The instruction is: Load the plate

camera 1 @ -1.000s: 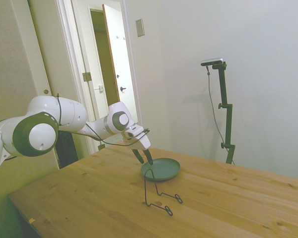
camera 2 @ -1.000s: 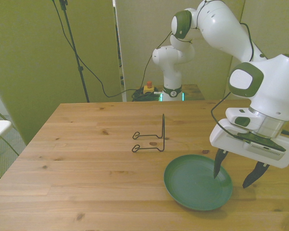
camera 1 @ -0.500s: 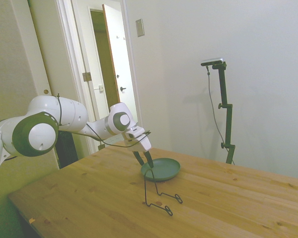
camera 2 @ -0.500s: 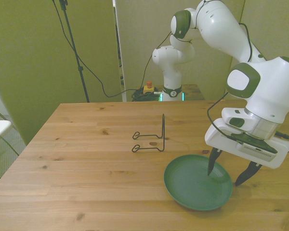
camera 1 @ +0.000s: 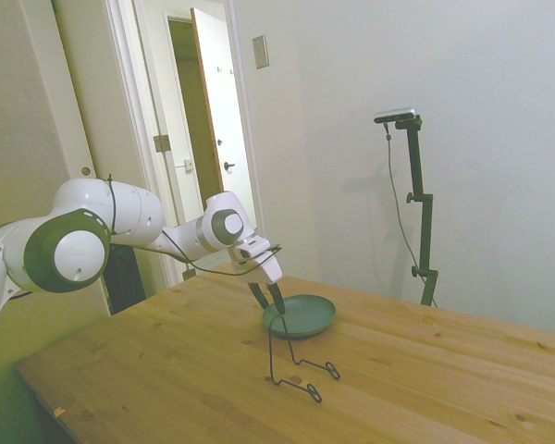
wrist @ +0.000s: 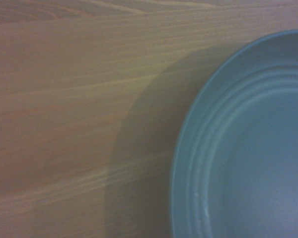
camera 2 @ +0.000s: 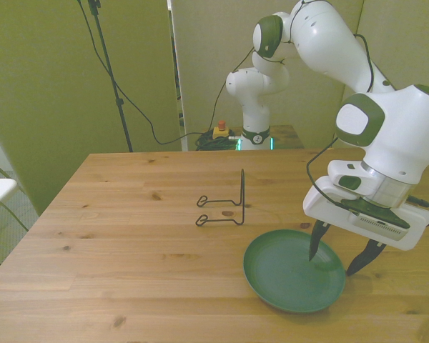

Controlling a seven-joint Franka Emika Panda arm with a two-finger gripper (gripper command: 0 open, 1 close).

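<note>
The teal plate [camera 2: 289,275] lies flat on the wooden table [camera 2: 129,243] near the front view's right side; it also shows in the side view as a plate [camera 1: 305,316] and fills part of the wrist view, plate [wrist: 248,148]. My gripper [camera 2: 334,256] is open and straddles the plate's rim on the front view's right: one finger [camera 2: 314,243] points down over the inside of the plate, the other finger [camera 2: 362,257] hangs outside the rim. In the side view the gripper [camera 1: 267,298] hangs at the plate's left edge. Nothing is held.
A black wire rack [camera 2: 225,207] stands on the table just beyond the plate toward the front view's left; in the side view the rack [camera 1: 294,363] is in front of the plate. Bare wood lies to the front view's left.
The gripper has shifted a little toward the front view's left and lowered slightly onto the plate's rim, its fingers still open. The plate and rack have not moved.
</note>
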